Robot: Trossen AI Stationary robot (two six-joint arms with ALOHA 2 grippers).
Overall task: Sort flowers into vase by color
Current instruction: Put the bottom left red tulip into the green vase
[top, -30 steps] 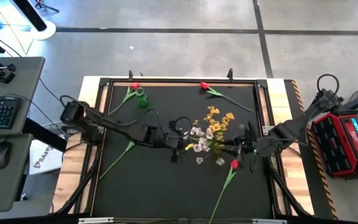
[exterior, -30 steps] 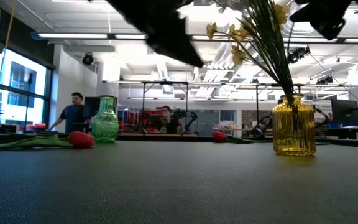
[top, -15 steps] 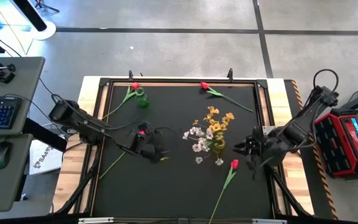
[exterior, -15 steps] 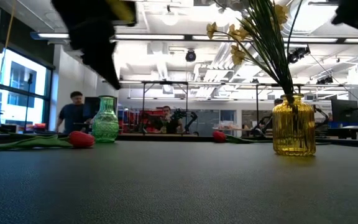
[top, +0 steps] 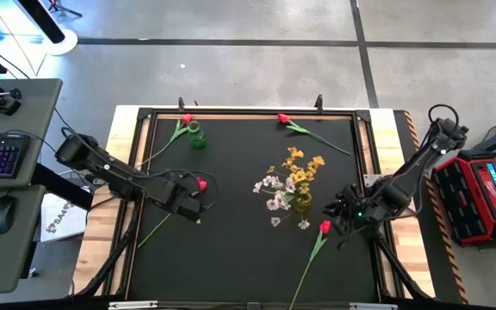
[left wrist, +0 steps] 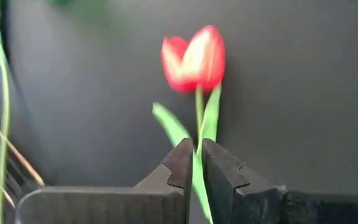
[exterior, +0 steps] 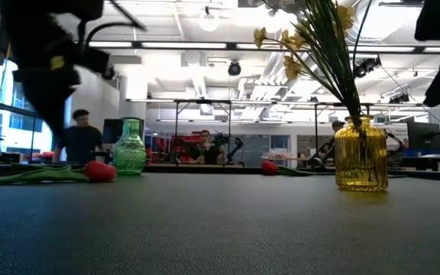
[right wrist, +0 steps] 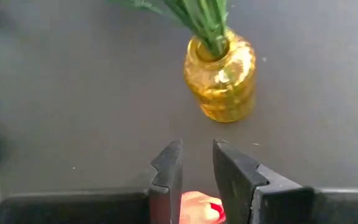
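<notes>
My left gripper [top: 194,192] is at the left middle of the black mat, shut on a red tulip [top: 201,182]. The bloom shows beyond the fingers in the left wrist view [left wrist: 194,59]. My right gripper [top: 335,215] is slightly open and empty. It hovers over a second red tulip [top: 324,226], whose bloom [right wrist: 201,208] shows under the fingers, lying on the mat. The yellow vase [top: 302,203] holds the yellow spray [top: 304,162] and the white-pink spray [top: 274,194]. The green vase [top: 196,138] stands at the far left with a red tulip [top: 185,119] lying beside it. My left gripper pinches the tulip's green stem [left wrist: 198,146] between its two fingers, a short way below the bloom. The stem runs on between the fingers and its far end [top: 145,239] lies on the mat. Whether the bloom end is off the mat, I cannot tell.
Another red tulip [top: 284,119] lies at the far edge of the mat, its stem toward the right. The mat has a raised frame [top: 140,172] around it. People show in the room beyond the table [exterior: 82,137].
My left gripper has drawn back from beside the yellow vase toward the table's left edge and now stands at the red tulip. My right gripper has shifted a little toward the near edge, over the other tulip. The flowers on the mat have stayed in place.
</notes>
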